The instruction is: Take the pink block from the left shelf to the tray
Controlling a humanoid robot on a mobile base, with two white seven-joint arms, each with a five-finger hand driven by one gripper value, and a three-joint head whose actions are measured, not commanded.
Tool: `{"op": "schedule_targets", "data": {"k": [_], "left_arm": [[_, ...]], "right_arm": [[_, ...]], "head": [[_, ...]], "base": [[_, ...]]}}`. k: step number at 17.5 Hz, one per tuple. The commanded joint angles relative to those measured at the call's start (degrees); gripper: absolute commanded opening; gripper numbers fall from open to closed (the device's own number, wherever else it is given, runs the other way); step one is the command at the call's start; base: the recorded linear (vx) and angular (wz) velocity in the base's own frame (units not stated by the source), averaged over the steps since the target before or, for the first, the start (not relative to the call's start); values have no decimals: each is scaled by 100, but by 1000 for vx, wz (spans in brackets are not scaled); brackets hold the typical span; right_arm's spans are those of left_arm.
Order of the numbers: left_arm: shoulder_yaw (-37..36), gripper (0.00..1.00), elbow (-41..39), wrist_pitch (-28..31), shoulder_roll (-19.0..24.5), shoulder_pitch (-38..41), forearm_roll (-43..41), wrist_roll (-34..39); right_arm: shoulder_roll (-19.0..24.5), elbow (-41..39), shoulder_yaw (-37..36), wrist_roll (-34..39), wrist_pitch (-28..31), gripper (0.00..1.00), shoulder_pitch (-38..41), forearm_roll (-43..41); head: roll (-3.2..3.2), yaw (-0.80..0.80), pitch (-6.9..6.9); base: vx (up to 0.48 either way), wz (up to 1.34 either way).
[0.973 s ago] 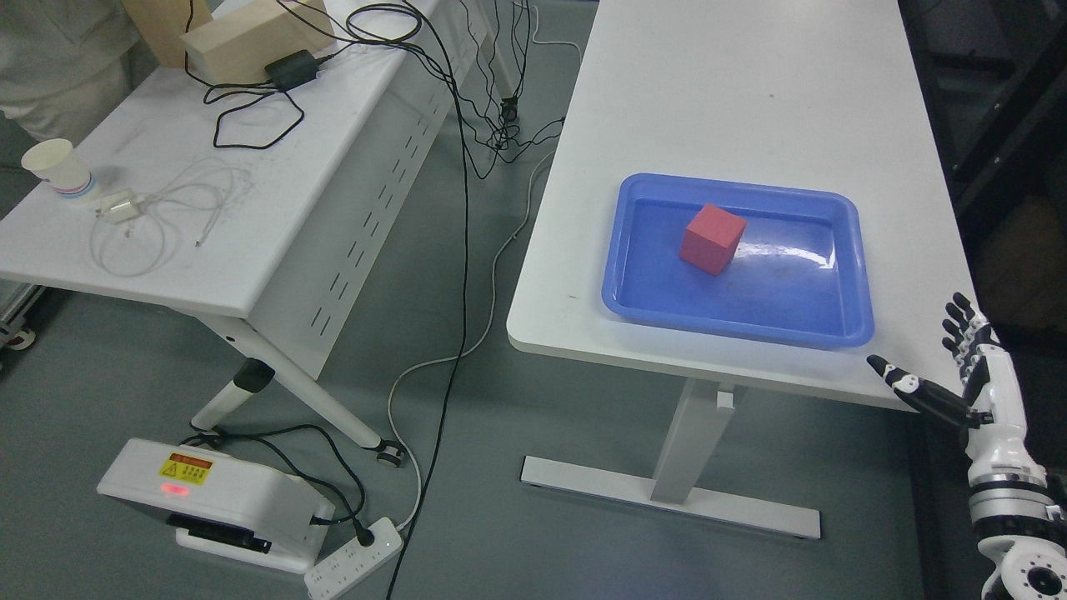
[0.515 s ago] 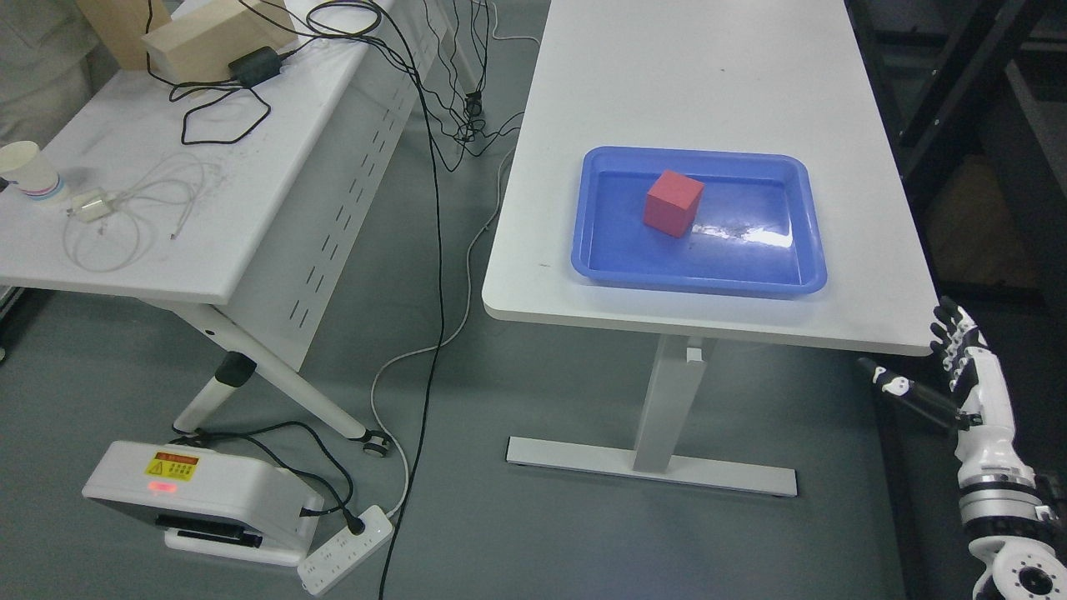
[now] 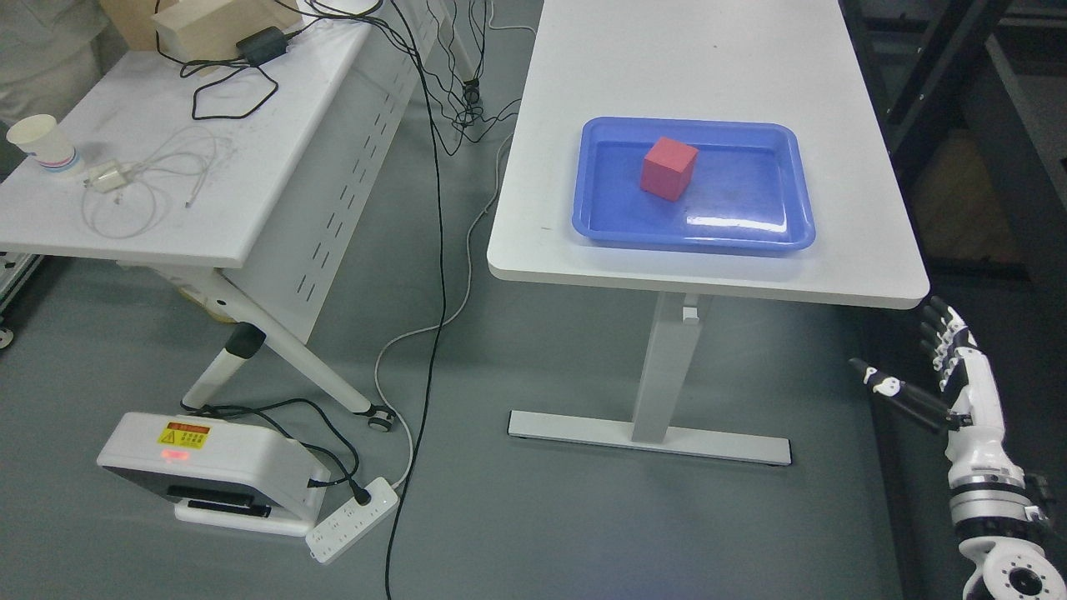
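Item: block (image 3: 668,168). It reads red-pink on my feed and sits inside the tray (image 3: 796,187), toward its far left part, resting on the tray floor with one corner turned toward me. Nothing touches it.

Item: tray. Blue, on the white counter (image 3: 717,58), near the front edge and about midway between the left and right sides. Block is its only content.

Item: right robot hand (image 3: 938,367). Low at the right of my view, below and in front of the counter's front right corner, well apart from the tray. Fingers straight and spread, thumb held out to the side; it holds nothing.

Item: left robot hand. Not on my feed.

Change noted: across the last second the whole view has shifted. Counter and tray now sit higher in the frame, and more floor and the counter's foot show. I read that as my camera and base backing off, not as the things moving. Block keeps the same spot in the tray throughout. The hand has stayed spread and now shows further clear of the counter's edge.

Meaning for the task: I judge the placing done, block delivered and released. What remains looks like retreat only.

Also in view: a second counter (image 3: 150,225) at left, carrying a cup (image 3: 42,142) and cables (image 3: 142,196).
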Motion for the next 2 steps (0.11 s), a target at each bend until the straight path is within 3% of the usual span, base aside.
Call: {"op": "schedule_targets", "data": {"k": [1, 2], "left_arm": [[0, 100, -100, -3, 100, -123, -9, -2], [0, 100, -100, -3, 100, -123, -9, -2]], "right_arm": [[69, 14, 50, 2, -9, 100, -17, 0], [78, 14, 58, 2, -9, 100, -17, 0]], "head": [[0, 0, 0], [0, 0, 0]], "base": [[-86, 0], [-58, 6]]}}
